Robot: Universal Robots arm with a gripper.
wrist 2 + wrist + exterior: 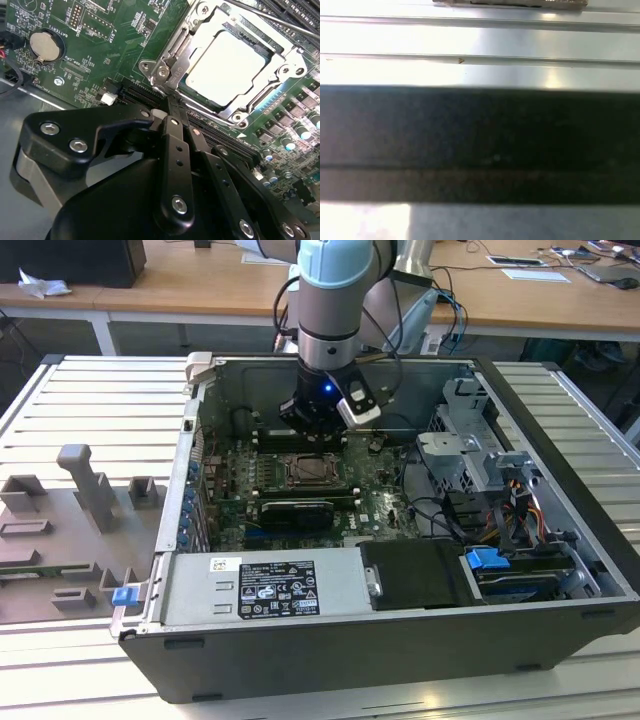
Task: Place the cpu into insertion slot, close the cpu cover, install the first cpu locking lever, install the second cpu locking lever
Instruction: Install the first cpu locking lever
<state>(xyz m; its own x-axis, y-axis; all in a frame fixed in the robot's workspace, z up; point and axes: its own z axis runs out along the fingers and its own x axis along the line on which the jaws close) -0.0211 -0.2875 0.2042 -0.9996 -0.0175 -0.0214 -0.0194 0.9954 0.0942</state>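
The cpu, a pale silvery square, lies in the insertion slot on the green motherboard. The cpu cover, a silvery frame, lies flat around it, with the chip showing through its cut-out. A thin lever rod runs along the socket edge nearest me, and another along the far edge. My gripper is shut, its black fingertips right at the near corner of the socket beside the near rod. In the exterior view the gripper hangs just above the back edge of the socket.
The open computer case surrounds the board. Inside are a power supply at the front and a drive cage with cables on the exterior view's right. A coin battery sits on the board. A grey fixture stands outside.
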